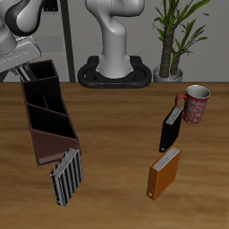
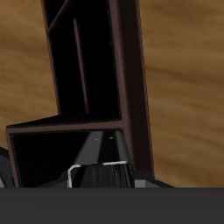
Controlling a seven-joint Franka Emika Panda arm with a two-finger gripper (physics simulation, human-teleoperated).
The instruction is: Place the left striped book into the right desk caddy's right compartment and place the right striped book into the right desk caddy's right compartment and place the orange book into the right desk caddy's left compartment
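– While you are hanging over that table point(image 1: 116, 201), what is taking up the most room on it?

– I am looking at a wooden top, and the right desk caddy point(image 1: 36, 134) is lying across it as the biggest thing, a long, narrow maroon-brown box that is open on top and black inside. Its squarish right compartment point(image 1: 40, 75) is sitting at the end farther back, directly beneath me. The longer left compartment point(image 1: 49, 118) is stretching toward the table's front edge.

– Where are the books lying?

– The orange book point(image 1: 165, 172) is standing well apart from the caddy, near the front edge, with its white page edges showing. A plain black book point(image 1: 170, 128) is standing just behind it. The right striped book point(image 1: 67, 176) is leaning at the caddy's nearer end, outside it, close enough that I cannot tell whether it is touching the wall.

– And the other striped one?

– The left striped book point(image 2: 103, 178) is showing in my wrist view as a dark slab with a pale edge, hanging upright partly inside the right compartment.

– Anything smaller?

– A patterned red mug point(image 1: 195, 103) is standing behind the black book.

– What is your pincer doing?

– My pincer point(image 1: 31, 63) is pinching the left striped book; my fingertips are hiding behind it.
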